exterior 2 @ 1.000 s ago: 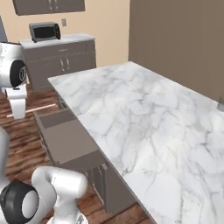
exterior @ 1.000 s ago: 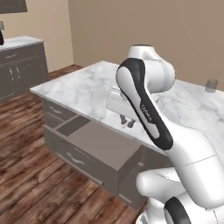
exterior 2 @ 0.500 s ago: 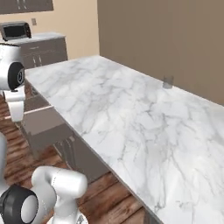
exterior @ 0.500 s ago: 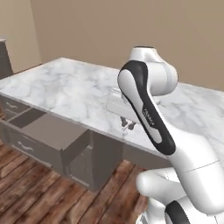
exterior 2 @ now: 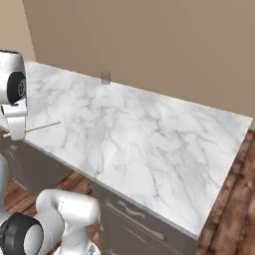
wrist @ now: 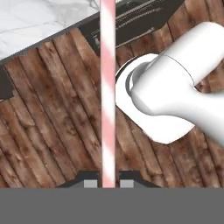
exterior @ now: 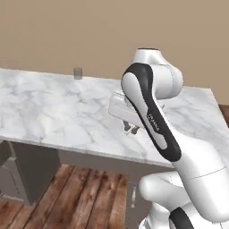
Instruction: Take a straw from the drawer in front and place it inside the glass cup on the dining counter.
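The gripper (wrist: pixel 108 183) is clenched on one straw (wrist: pixel 108 87), which in the hand view runs as a pink-and-white striped stick from between the finger tips at the bottom centre up to the top edge. Gripping it at one end leaves most of its length free, which suits lowering that free end into a narrow opening. In the right base view the straw (exterior 2: pixel 42 127) shows as a thin line at the left, projecting over the near edge of the dining counter (exterior 2: pixel 149 134). One glass cup (exterior: pixel 78 73) stands upright at the far edge of the marble top, in the upper left of the left base view, well apart from the gripper. Judged from this, the carry toward the cup is under way.
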Motion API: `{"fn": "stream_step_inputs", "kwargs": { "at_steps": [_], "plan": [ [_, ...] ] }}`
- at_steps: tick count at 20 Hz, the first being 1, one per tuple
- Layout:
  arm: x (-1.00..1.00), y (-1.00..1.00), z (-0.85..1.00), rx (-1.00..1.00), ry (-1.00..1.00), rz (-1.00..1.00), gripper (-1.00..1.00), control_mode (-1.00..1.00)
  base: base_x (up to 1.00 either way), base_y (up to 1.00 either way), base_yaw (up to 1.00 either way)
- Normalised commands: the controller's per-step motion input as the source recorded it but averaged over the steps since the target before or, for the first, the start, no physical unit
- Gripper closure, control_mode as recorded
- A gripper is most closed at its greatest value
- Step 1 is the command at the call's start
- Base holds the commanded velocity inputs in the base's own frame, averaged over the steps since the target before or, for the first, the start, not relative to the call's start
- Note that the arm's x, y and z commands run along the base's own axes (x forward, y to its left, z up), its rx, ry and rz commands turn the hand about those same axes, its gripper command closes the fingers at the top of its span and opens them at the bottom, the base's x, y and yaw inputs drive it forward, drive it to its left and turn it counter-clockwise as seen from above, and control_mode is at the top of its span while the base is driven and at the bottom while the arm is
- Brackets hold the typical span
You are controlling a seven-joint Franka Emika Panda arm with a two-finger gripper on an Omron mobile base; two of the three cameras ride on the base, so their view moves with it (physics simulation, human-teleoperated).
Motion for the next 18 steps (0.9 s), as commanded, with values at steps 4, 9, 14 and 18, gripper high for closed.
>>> {"fn": "stream_step_inputs", "kwargs": {
  "at_steps": [4, 9, 14, 18],
  "plan": [
    [0.00, 0.00, 0.00, 0.00, 0.00, 0.00, 1.00, 1.00, -0.44, -0.87, -0.53],
    [0.00, 0.00, 0.00, 0.00, 0.00, 0.00, 1.00, 1.00, -0.24, -0.98, -0.42],
    [0.00, 0.00, 0.00, 0.00, 0.00, 0.00, 1.00, 1.00, -0.02, -1.00, -0.27],
    [0.00, 0.00, 0.00, 0.00, 0.00, 0.00, 1.00, 1.00, 0.00, -1.00, -0.15]
  ]
}}
